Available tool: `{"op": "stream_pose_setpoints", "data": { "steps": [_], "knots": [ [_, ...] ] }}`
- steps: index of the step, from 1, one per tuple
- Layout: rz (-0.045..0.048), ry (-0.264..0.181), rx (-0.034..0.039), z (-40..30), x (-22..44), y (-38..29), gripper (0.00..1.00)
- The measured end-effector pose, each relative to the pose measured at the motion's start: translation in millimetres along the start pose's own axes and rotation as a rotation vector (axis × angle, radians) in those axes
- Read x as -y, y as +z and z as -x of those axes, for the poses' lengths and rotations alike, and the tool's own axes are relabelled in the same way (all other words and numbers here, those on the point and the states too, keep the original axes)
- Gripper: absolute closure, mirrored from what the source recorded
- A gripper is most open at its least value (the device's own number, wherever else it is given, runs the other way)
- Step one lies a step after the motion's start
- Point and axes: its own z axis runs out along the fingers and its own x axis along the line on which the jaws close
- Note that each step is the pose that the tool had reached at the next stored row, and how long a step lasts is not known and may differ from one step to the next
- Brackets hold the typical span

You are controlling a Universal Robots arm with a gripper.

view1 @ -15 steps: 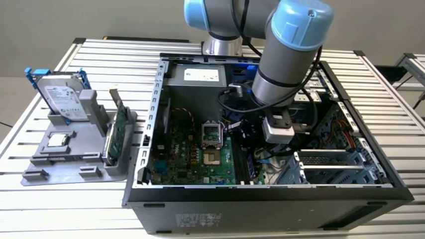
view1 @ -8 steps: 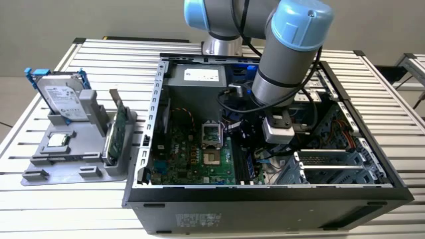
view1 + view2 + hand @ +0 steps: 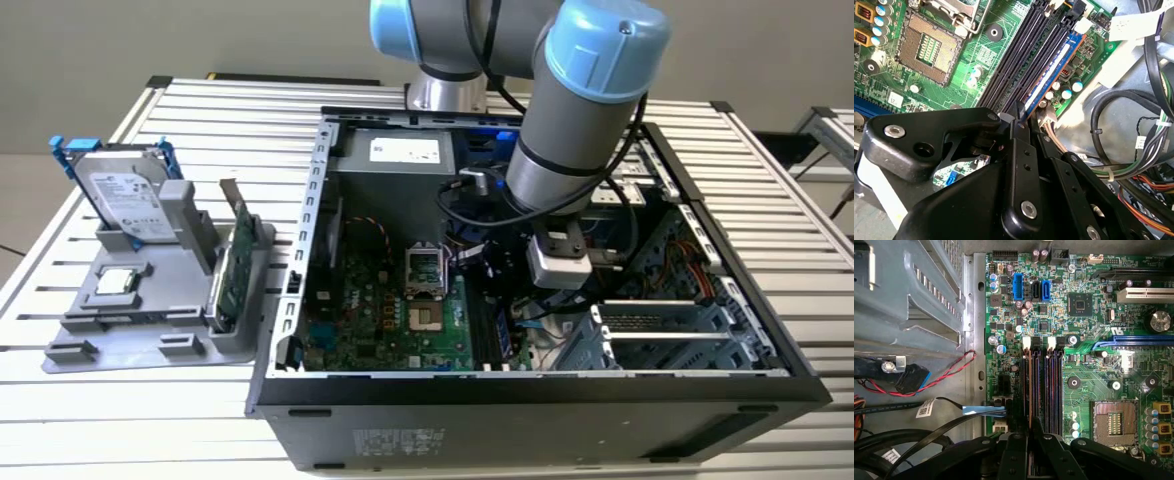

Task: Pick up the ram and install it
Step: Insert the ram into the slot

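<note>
Inside the open computer case [image 3: 561, 385] on the slatted worktop [image 3: 160, 410], the ram [image 3: 1050, 75] stands on edge in the outermost memory slot of the motherboard [image 3: 1089, 390], beside three bare slots. The end effector [image 3: 1019, 120] pinches the ram around its middle. Cables [image 3: 1134, 145] crowd the slot's outer side. A grey tray [image 3: 147, 320] outside holds a hard drive [image 3: 127, 195] and an expansion card [image 3: 238, 270].
</note>
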Motion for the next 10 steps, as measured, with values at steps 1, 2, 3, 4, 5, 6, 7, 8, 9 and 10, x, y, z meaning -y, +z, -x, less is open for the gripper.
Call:
{"op": "stream_pose_setpoints", "data": {
  "steps": [1,2,3,4,5,6,7,8,9,10],
  "knots": [
    [-0.0007,0.000,0.0001,0.0,-0.1,0.0,1.00],
    [-0.0011,0.000,0.0001,0.0,-0.2,0.0,1.00],
    [-0.0013,0.000,0.0001,0.0,-0.2,0.1,1.00],
    [-0.0015,0.000,0.0001,0.0,-0.2,0.3,1.00],
    [-0.0018,0.000,0.0000,0.1,-0.3,0.6,1.00],
    [-0.0017,0.001,0.0002,0.1,-0.3,1.2,1.00],
    [-0.0017,0.001,0.0003,0.1,-0.2,1.9,1.00],
    [-0.0016,0.001,0.0003,0.1,-0.2,2.6,1.00],
    [-0.0019,0.001,0.0003,0.0,-0.2,3.3,1.00],
    [-0.0025,0.001,0.0002,0.0,-0.1,3.9,1.00]
  ]
}}
